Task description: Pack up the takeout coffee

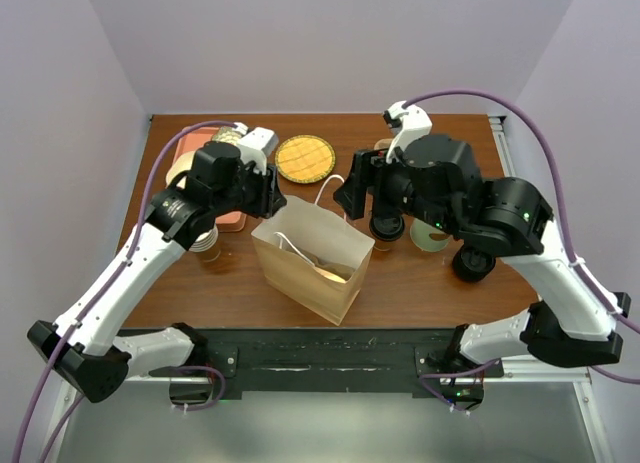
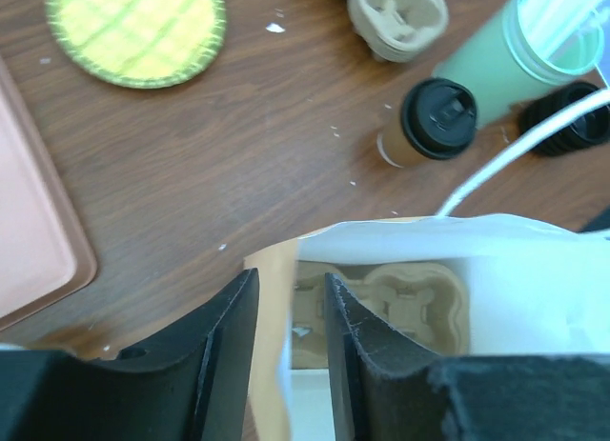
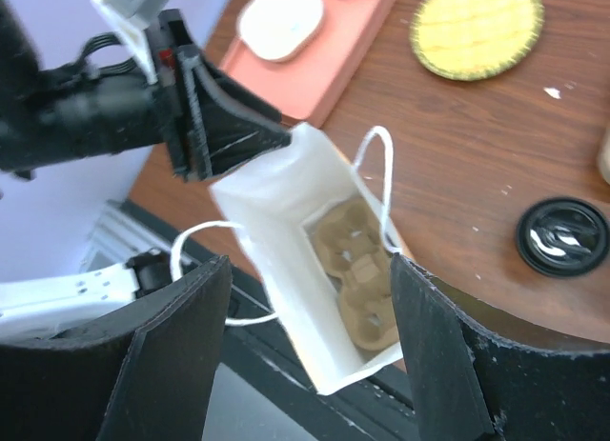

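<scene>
The rim of the paper bag (image 1: 310, 263) is held by the left pincer (image 2: 289, 281), whose fingers are drawn close together with the bag's wall between them: one finger is set outside the brown face and one inside the white lining. By this hold the bag's mouth appears to be kept open and the bag steadied upright on the table (image 2: 238, 174). A moulded pulp carrier (image 3: 357, 270) is seen lying at the bottom of the bag, below both pincers; it is judged that the cup is meant to be seated in it.

The right pincer (image 3: 310, 265) is spread wide and nothing is held in it. It is poised above the open bag, so the coffee has not yet been picked up.

The takeout coffee (image 2: 434, 122) is found outside the bag, standing upright on the table with its black lid on, beyond the left pincer's tips and just beside the right pincer. A pale-green cup (image 2: 496, 65) stands close against it, so a careful approach would be called for.
</scene>
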Action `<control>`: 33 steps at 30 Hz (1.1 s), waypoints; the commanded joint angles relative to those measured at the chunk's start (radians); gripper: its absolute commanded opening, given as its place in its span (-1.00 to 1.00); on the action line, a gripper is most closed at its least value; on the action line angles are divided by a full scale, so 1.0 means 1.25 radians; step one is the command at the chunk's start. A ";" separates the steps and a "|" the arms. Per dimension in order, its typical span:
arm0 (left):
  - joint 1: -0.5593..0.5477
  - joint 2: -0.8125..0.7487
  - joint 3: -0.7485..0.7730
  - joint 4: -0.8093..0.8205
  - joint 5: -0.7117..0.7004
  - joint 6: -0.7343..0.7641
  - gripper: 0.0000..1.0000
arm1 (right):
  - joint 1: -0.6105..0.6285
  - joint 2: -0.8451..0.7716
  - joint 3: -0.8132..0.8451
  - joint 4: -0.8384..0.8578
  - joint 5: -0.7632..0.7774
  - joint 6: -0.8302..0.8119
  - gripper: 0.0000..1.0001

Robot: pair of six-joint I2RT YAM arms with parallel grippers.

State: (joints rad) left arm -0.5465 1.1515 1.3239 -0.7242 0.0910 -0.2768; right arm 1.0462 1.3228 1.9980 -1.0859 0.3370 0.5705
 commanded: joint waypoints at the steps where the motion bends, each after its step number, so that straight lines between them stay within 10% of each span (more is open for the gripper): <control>1: -0.025 0.009 0.020 0.010 0.065 0.026 -0.25 | -0.001 0.020 0.017 -0.056 0.101 0.043 0.43; 6: -0.028 0.010 0.018 -0.027 0.055 0.034 -0.33 | -0.001 -0.002 -0.021 -0.081 0.151 0.059 0.44; 10: -0.027 0.021 0.033 -0.039 -0.004 0.012 -1.00 | -0.001 -0.009 -0.045 -0.076 0.181 0.054 0.44; 27: -0.010 -0.012 0.045 -0.186 -0.251 -0.255 -1.00 | -0.043 0.009 -0.080 -0.128 0.258 0.038 0.43; 33: 0.008 -0.034 0.037 -0.215 -0.285 -0.258 -1.00 | -0.232 0.025 -0.080 -0.101 0.134 -0.057 0.42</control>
State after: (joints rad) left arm -0.5613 1.1416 1.3628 -0.9436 -0.2146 -0.5819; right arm 0.8749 1.3533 1.8767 -1.2205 0.5579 0.5762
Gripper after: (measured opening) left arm 0.012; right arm 0.712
